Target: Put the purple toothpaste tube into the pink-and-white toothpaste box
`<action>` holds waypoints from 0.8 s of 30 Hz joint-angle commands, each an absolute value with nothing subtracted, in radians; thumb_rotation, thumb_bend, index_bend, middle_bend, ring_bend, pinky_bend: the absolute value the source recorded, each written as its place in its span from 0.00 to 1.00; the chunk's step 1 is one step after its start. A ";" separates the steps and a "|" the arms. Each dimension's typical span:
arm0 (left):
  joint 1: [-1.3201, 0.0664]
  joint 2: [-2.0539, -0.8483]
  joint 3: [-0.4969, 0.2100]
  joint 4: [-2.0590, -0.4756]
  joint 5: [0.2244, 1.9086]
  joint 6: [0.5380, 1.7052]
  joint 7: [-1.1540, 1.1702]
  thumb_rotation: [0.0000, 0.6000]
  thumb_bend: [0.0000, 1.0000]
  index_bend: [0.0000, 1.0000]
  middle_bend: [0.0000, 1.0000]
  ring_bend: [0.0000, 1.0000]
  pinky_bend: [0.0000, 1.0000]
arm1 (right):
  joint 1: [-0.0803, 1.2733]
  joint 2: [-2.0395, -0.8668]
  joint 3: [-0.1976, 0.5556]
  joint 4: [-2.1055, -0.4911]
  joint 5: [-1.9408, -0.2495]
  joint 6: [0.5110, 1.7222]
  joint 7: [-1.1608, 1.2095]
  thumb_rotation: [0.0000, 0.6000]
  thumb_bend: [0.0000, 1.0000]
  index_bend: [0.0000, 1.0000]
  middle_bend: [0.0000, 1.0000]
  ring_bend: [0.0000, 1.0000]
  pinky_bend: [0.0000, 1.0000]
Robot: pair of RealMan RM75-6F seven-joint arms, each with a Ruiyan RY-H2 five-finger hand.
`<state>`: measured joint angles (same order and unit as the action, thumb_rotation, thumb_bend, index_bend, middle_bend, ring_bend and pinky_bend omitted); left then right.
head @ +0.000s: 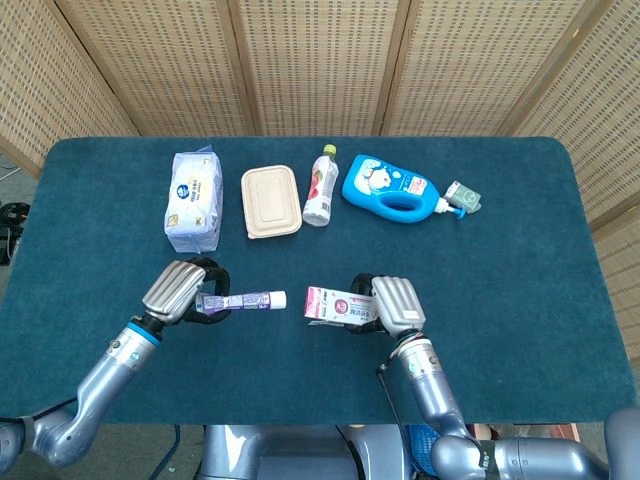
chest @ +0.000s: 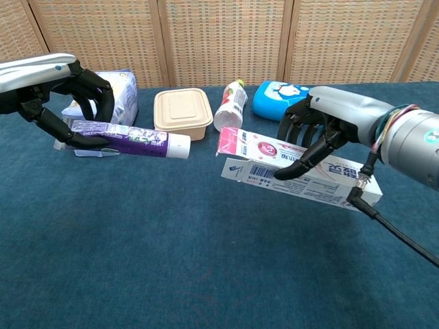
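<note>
1. While our left hand (chest: 65, 96) grips the purple toothpaste tube (chest: 130, 139) by its flat tail end, fingers wrapped around it, the tube lies level above the blue table (chest: 171, 260), its white cap (chest: 180, 144) pointing at the box.
2. Our right hand (chest: 319, 133) holds the pink-and-white toothpaste box (chest: 288, 171), fingers closed over its top and thumb along its front face; the open flap end (chest: 236, 140) faces the tube.
3. Cap and box mouth are near each other but apart, a strip of table showing between them in the head view.
4. Along the far side we see a tissue pack (head: 194, 199), a beige lidded container (head: 271, 201), a small bottle (head: 320, 185) lying down, and a blue detergent bottle (head: 392, 189).
</note>
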<state>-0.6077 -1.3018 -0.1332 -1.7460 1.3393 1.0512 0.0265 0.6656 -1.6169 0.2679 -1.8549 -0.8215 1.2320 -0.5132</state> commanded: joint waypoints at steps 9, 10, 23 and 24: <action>-0.614 -1.348 -0.134 -1.735 1.340 1.050 0.008 1.00 0.42 0.83 0.62 0.36 0.39 | 0.668 -1.623 0.265 -1.856 -0.822 1.233 -0.503 1.00 0.00 0.62 0.52 0.46 0.47; -0.615 -1.352 -0.134 -1.734 1.337 1.047 0.007 1.00 0.42 0.83 0.62 0.36 0.39 | 0.668 -1.622 0.266 -1.858 -0.821 1.233 -0.502 1.00 0.00 0.62 0.52 0.46 0.47; -0.611 -1.399 -0.139 -1.716 1.356 1.076 -0.026 1.00 0.41 0.83 0.62 0.36 0.39 | 0.667 -1.617 0.267 -1.876 -0.812 1.229 -0.480 1.00 0.00 0.62 0.52 0.46 0.47; -0.611 -1.400 -0.139 -1.716 1.358 1.077 -0.029 1.00 0.42 0.83 0.62 0.36 0.39 | 0.667 -1.616 0.267 -1.877 -0.812 1.229 -0.478 1.00 0.00 0.62 0.52 0.46 0.47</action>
<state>-0.6114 -1.3984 -0.1384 -1.7165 1.3561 1.0754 -0.0271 0.6667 -1.6164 0.2673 -1.8765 -0.8122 1.2287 -0.4781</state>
